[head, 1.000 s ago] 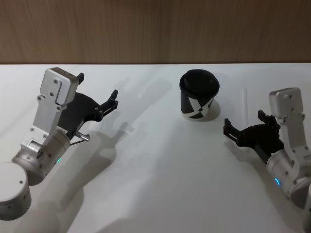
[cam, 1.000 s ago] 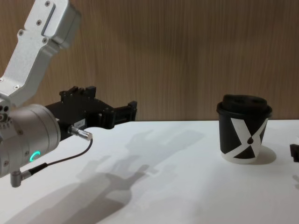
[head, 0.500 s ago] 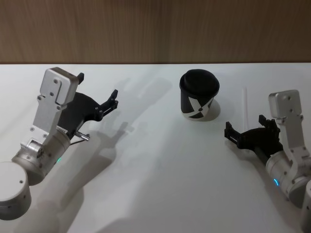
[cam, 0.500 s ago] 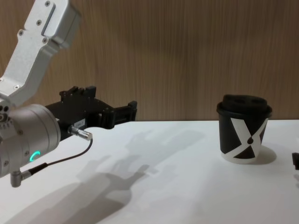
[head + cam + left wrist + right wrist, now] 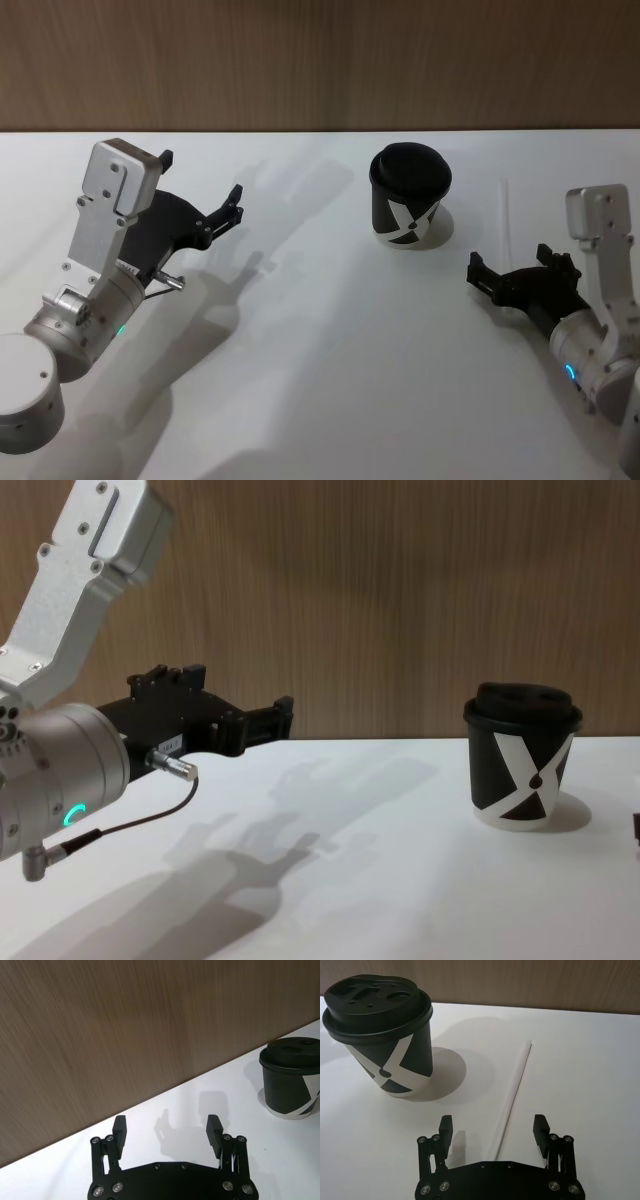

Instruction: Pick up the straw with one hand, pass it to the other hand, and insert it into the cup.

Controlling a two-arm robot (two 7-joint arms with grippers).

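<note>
1. Currently, the straw lies flat on the white table, to the right of the cup and apart from it.
2. The straw runs front to back. Its far end lies about level with the cup. Its near end passes between the fingers of the right gripper.
3. The cup stands upright near the rear of the table with its black domed lid fitted. The white X pattern faces the robot.
4. The right gripper is positioned low over the table at the right side, just in front of the cup and to its right. Its jaws are spread wide, one finger on each side of the straw, and they grip nothing. Neither finger touches the straw.
5. The left gripper is held above the table at the left side, well apart from the cup and the straw. Its jaws are also spread wide and carry nothing. It casts a shadow on the table.
6. A brown wood-grain wall borders the rear edge of the table.
</note>
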